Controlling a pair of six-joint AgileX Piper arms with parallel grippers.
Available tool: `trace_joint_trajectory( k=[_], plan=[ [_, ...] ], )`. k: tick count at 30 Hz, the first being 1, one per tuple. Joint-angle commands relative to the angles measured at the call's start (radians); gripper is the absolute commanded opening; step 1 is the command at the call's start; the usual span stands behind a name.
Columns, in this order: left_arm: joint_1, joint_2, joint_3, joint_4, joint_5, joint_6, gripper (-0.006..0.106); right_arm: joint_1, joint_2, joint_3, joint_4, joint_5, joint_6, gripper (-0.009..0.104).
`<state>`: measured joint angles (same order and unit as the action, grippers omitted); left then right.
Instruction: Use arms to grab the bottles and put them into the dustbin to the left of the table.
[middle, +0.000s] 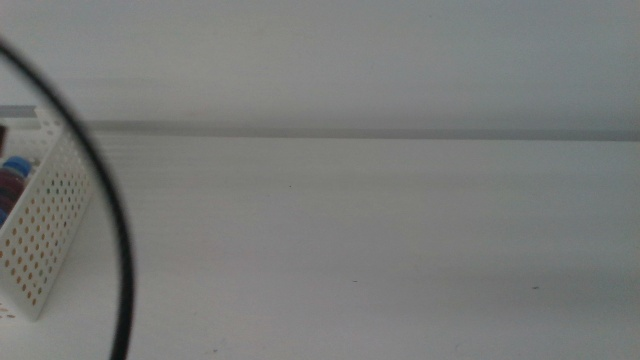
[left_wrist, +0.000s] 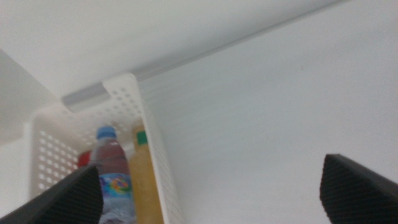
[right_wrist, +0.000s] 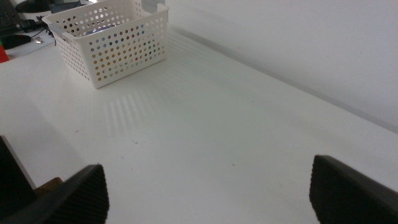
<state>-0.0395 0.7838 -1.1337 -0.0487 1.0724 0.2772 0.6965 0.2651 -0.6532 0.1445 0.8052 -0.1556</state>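
Bottles binned; both hands empty over a white desk.

Dustbin (left_wrist: 146, 118), white perforated basket, at the desk's left edge toward the far side. Contents: blue-capped water bottle (left_wrist: 112, 171), orange juice bottle (left_wrist: 146, 180), a glimpse of red behind, likely the can; the bottles lean side by side with caps toward the far wall. Left hand (left_wrist: 211, 193), jaws spread wide, holding nothing, hangs high above the desk, well back from the basket, nearer arm. Right hand (right_wrist: 208, 193), jaws likewise apart, empty, well apart from the basket. Judged: nothing left to grab.
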Motion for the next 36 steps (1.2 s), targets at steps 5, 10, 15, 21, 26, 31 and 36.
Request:
trace_joint_trajectory(
  k=[5, 10, 15, 21, 26, 31, 36],
  plan=[
    [-0.006, -0.135, 0.025, 0.002, -0.05, -0.025, 0.094, 0.0, -0.004, 0.003, -0.002, -0.01, 0.002, 0.086],
    [-0.006, -0.142, 0.025, -0.07, -0.062, -0.025, 0.094, 0.0, -0.004, 0.003, -0.002, -0.01, 0.002, 0.086],
    [-0.006, -0.142, 0.025, -0.167, -0.151, -0.025, 0.094, 0.0, -0.004, 0.003, -0.002, -0.01, 0.002, 0.086],
    [-0.006, -0.142, 0.025, -0.214, -0.308, -0.025, 0.094, 0.0, -0.004, 0.003, -0.002, -0.01, 0.002, 0.086],
    [-0.006, -0.142, 0.025, -0.214, -0.377, -0.021, 0.094, 0.0, -0.004, 0.003, -0.002, -0.01, 0.002, 0.086],
    [-0.006, -0.142, 0.025, -0.214, -0.38, -0.021, 0.094, 0.0, -0.004, 0.003, -0.002, -0.01, 0.002, 0.086],
    [-0.006, -0.142, 0.036, -0.179, -0.382, -0.021, 0.094, 0.0, -0.004, 0.003, -0.002, -0.01, 0.002, 0.086]
  ],
)
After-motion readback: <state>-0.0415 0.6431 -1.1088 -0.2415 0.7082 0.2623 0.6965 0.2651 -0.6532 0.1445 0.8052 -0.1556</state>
